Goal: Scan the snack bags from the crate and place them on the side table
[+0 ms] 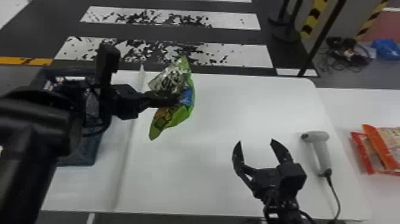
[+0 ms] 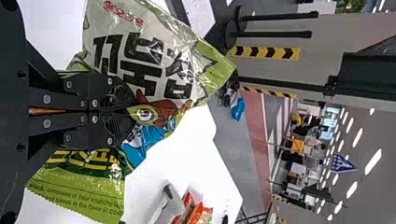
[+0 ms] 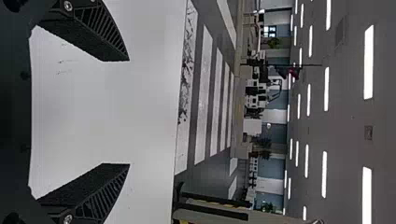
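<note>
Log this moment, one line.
Left gripper: shut on green plastic snack bag over white table; right gripper: open, empty; grey gun-shaped scanner: on table; orange-red snack bags: on side table.

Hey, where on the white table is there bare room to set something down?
Two patches: far middle, between the held green bag and the scanner; near left, between the seam and the right gripper. It's crowded left, where the left arm overhangs the crate, and right, around the scanner and its cord.

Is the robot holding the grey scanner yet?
No, the scanner lies on the white table, to the right of the open right gripper.
</note>
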Available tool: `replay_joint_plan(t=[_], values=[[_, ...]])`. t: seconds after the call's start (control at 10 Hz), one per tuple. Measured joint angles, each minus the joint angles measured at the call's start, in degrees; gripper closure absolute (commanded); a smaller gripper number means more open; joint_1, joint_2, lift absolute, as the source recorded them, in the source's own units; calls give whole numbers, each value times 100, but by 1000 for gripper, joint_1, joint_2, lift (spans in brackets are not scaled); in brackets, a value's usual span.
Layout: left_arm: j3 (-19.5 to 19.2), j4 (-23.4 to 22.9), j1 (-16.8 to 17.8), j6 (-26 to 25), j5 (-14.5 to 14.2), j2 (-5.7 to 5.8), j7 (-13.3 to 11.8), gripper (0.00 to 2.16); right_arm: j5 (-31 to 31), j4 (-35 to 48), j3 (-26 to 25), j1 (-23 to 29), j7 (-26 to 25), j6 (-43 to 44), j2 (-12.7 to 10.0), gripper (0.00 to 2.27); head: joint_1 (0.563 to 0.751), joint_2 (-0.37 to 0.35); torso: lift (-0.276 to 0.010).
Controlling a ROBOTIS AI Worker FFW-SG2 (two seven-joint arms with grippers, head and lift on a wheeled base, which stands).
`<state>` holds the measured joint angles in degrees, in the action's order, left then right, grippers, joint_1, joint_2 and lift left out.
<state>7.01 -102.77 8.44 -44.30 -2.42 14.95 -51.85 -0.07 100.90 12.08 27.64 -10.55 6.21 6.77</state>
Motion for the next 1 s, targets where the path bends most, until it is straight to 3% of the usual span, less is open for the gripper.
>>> replay_joint_plan(t=[0.5,0.6,0.7,0.8,0.9,1.0], values=[[705,715,-167,644,120,-517,321,2132,-53,128,-101,109,-89,67,0,73,695,-177,-81],[873,888,-200,826,127,-597,419,2027,-58,150,-130,133,-110,68,0,73,695,-205,-81],[982,1003,-261,995,128,-643,598,1524,-73,167,-158,146,-116,68,0,73,695,-227,-81],[1035,1099,-376,1245,114,-690,851,157,-106,182,-191,155,-122,68,0,73,695,-238,-81],[1051,1157,-517,1521,48,-709,1052,-2,-137,195,-231,161,-134,68,0,73,695,-243,-81],[1047,1174,-590,1644,-12,-711,1141,-2,-157,200,-261,164,-140,68,0,73,695,-251,-81]])
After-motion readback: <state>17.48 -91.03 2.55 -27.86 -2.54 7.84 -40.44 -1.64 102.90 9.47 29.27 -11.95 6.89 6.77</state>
